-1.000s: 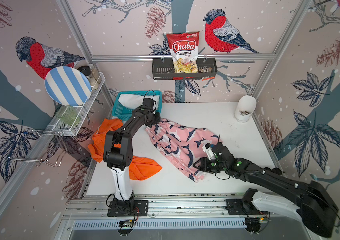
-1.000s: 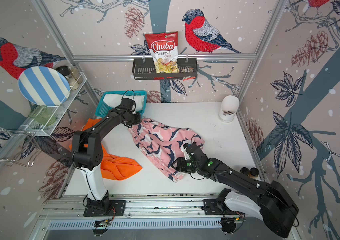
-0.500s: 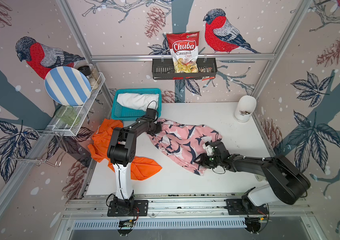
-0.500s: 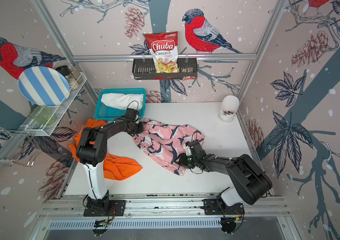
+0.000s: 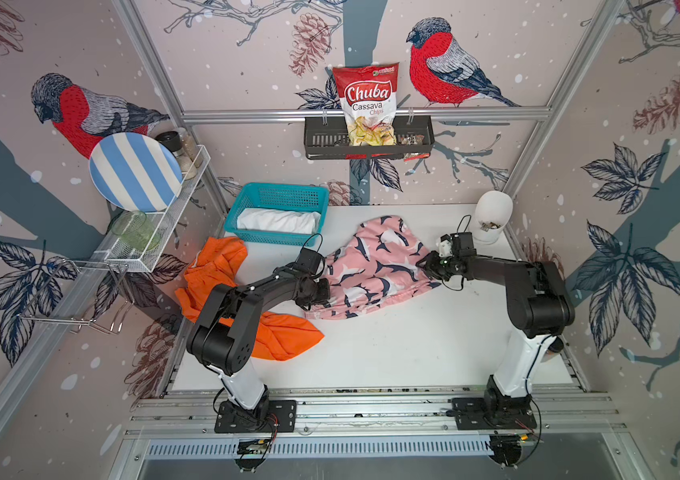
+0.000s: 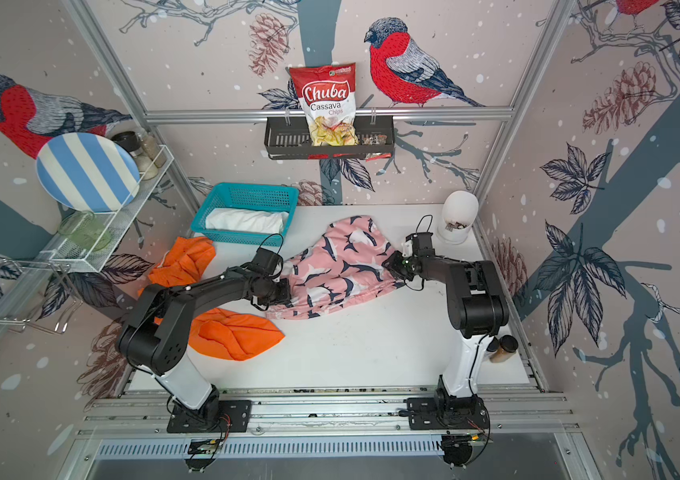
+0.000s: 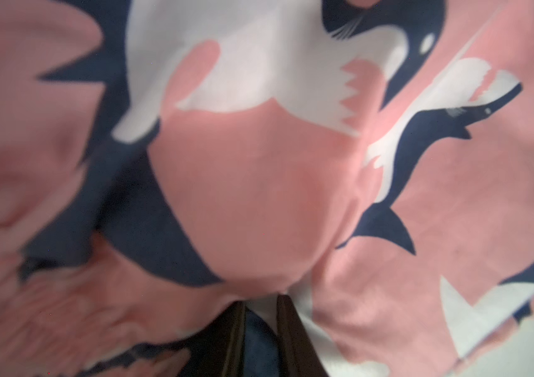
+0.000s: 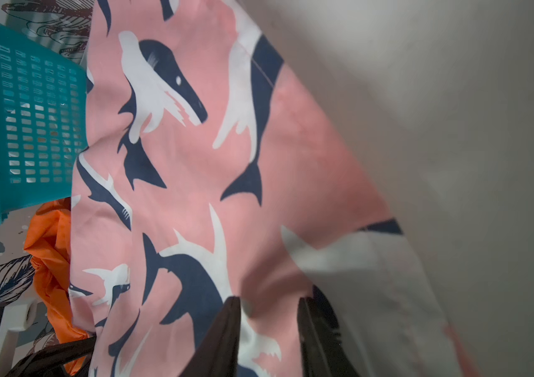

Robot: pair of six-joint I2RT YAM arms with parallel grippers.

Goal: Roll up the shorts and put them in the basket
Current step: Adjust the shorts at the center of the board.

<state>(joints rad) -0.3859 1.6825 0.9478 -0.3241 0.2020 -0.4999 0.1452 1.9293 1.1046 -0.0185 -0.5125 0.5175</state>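
Note:
The pink shark-print shorts (image 5: pixel 375 266) (image 6: pixel 342 270) lie spread in the middle of the white table, pulled between both grippers. My left gripper (image 5: pixel 323 291) (image 6: pixel 286 291) is shut on their left edge; in the left wrist view the left gripper (image 7: pixel 260 310) has cloth pinched between its dark fingers (image 7: pixel 291 326). My right gripper (image 5: pixel 427 266) (image 6: pixel 392 264) holds the right edge; in the right wrist view the right gripper (image 8: pixel 268 313) has pink fabric bunched between its jaws. The orange shorts (image 5: pixel 284 336) lie crumpled under the left arm. White shorts (image 5: pixel 278 220) rest in the basket.
The teal basket (image 5: pixel 284 193) stands at the back left. A white jar (image 5: pixel 492 216) sits at the back right, close behind the right gripper. A wire rack with a striped plate (image 5: pixel 134 172) hangs on the left wall. Two spice jars (image 6: pixel 504 347) stand by the right arm.
The right gripper has moved back and to the right with the shorts' edge. The left gripper came forward from the basket. The pink shorts swung round and now stretch between them.

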